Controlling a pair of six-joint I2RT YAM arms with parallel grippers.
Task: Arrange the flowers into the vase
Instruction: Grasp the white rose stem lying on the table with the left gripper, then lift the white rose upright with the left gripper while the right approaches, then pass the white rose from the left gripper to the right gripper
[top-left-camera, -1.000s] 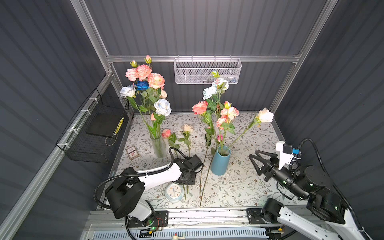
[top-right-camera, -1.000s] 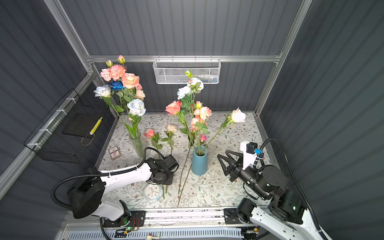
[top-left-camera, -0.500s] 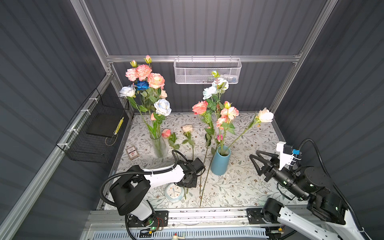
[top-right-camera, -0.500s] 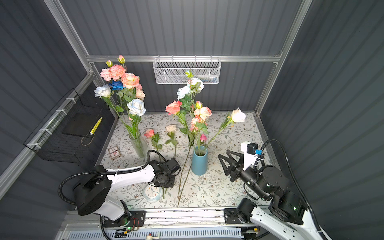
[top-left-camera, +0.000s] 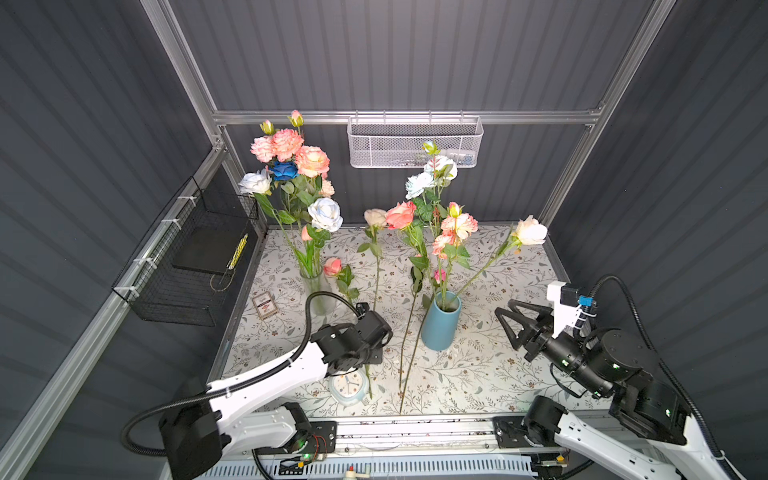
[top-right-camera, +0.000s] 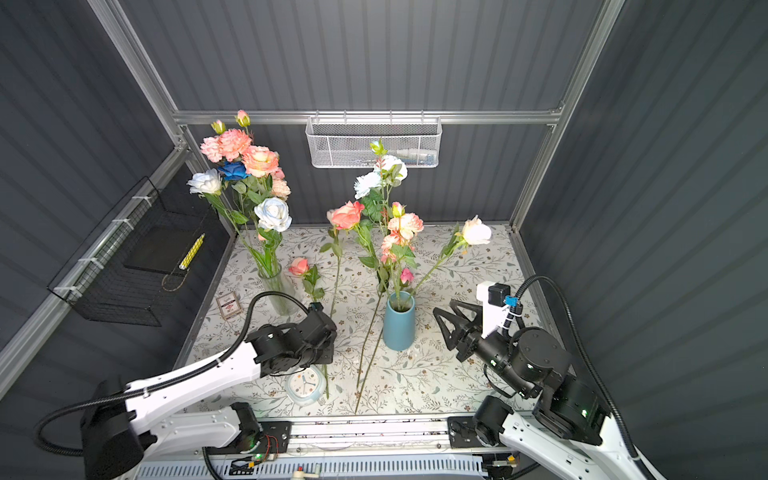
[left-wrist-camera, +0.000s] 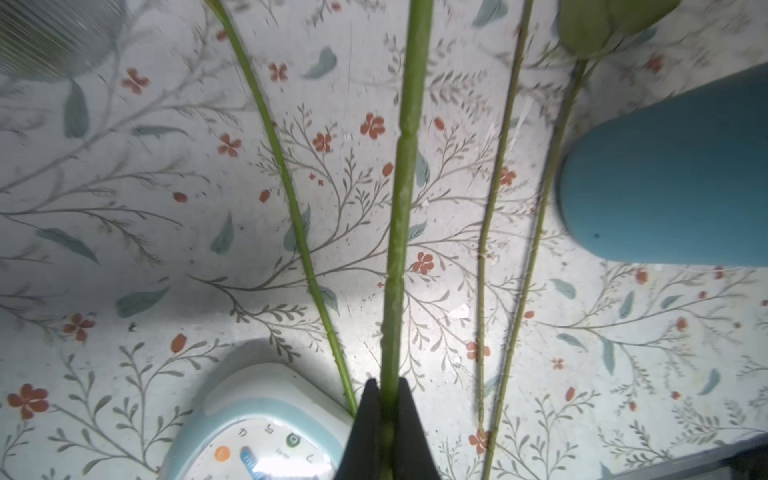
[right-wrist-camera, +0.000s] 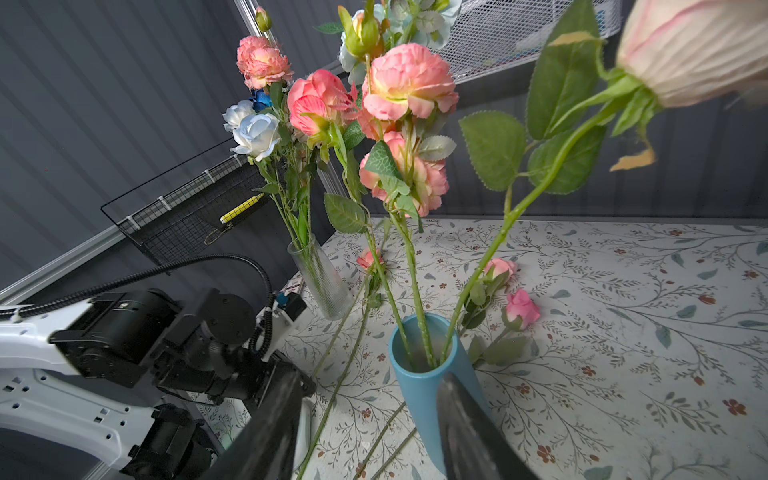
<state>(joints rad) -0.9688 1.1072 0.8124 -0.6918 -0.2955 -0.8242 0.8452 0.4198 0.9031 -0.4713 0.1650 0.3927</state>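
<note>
Blue vase (top-left-camera: 441, 326): holds cream rose and pink peony stems. Glass vase (top-left-camera: 318, 289): holds a mixed bouquet (top-left-camera: 311, 162). Left gripper (left-wrist-camera: 390, 401): low over the tablecloth (top-left-camera: 478, 374), pinching the green stem (left-wrist-camera: 405, 166) of a cream flower (top-left-camera: 375, 217). Right gripper (top-left-camera: 506, 328): raised beside the blue vase, jaws spread, empty

Both top views look steeply down on the whole table (top-left-camera: 478, 374) — wrist cameras sit close, sharing the blue vase (left-wrist-camera: 665, 174).

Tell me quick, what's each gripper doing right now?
Left gripper: shut on a flower stem.
Right gripper: open, holding nothing.
</note>
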